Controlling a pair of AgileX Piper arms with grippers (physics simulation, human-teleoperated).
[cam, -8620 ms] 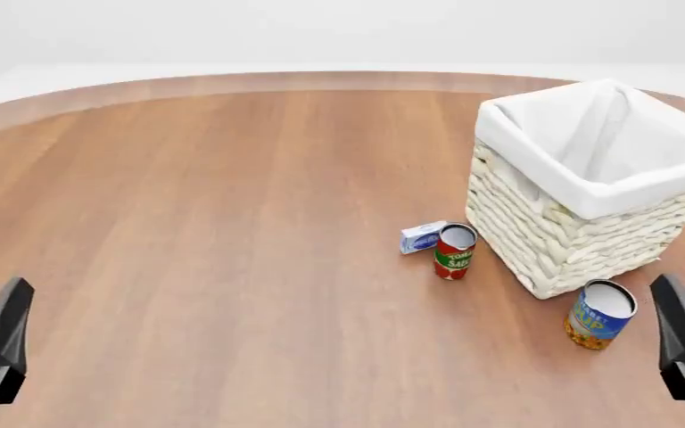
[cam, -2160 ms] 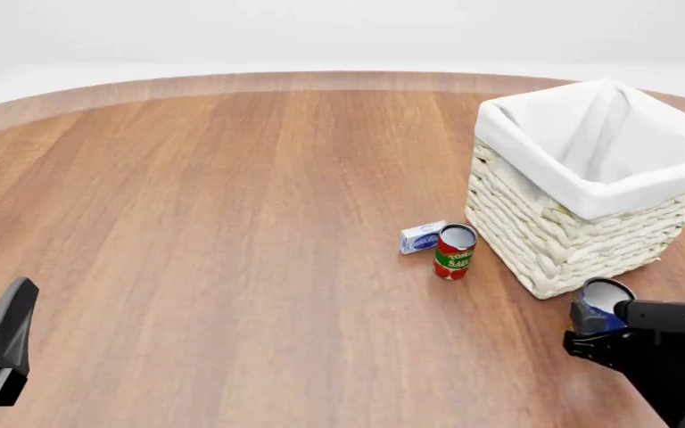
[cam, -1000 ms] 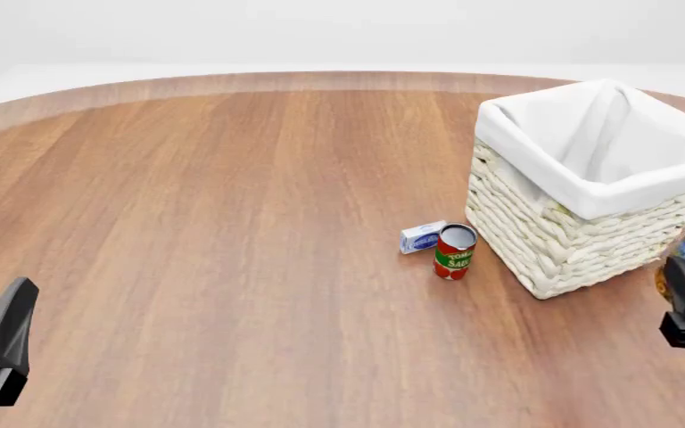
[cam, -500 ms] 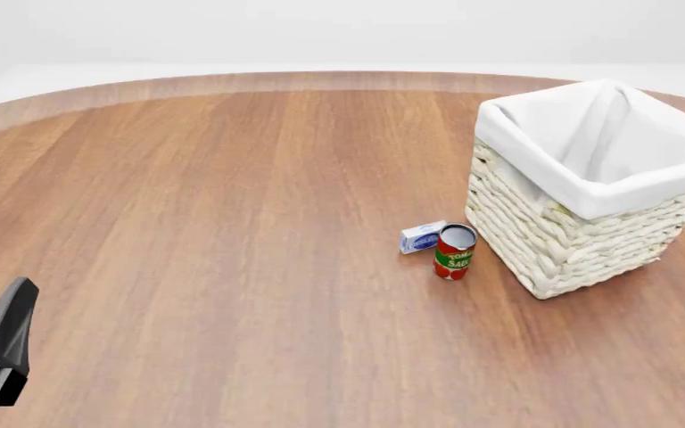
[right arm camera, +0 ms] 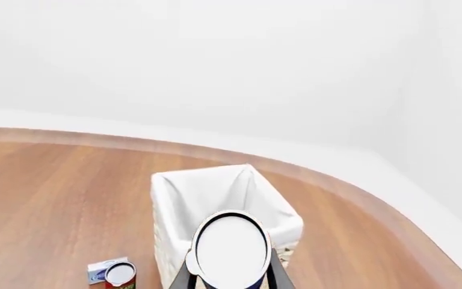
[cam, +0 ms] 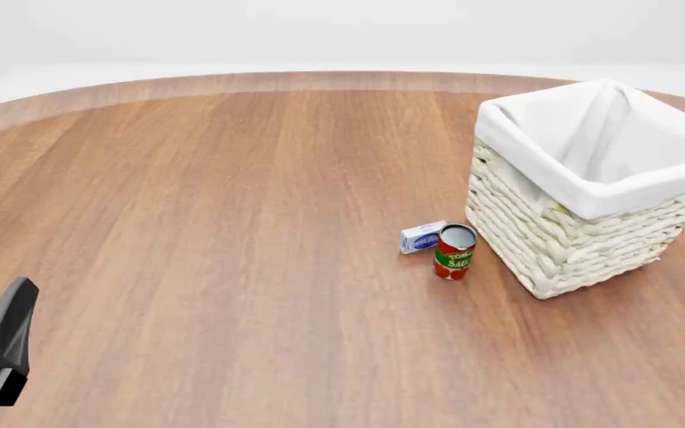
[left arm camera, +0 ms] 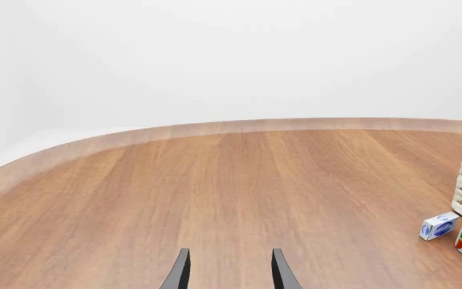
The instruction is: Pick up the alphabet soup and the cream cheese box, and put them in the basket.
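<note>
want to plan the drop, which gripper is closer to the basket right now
Right. The right gripper holds the alphabet soup raised, looking down at the basket. The left gripper sits low, far across the table.

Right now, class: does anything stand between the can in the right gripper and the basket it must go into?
Nothing visible does. The right gripper holds the alphabet soup raised, with the basket open just beyond it. The tomato sauce can stands off to one side.

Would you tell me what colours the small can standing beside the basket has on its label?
The tomato sauce can is red and green with a silver top, clearest in the front view, beside the basket.
</note>
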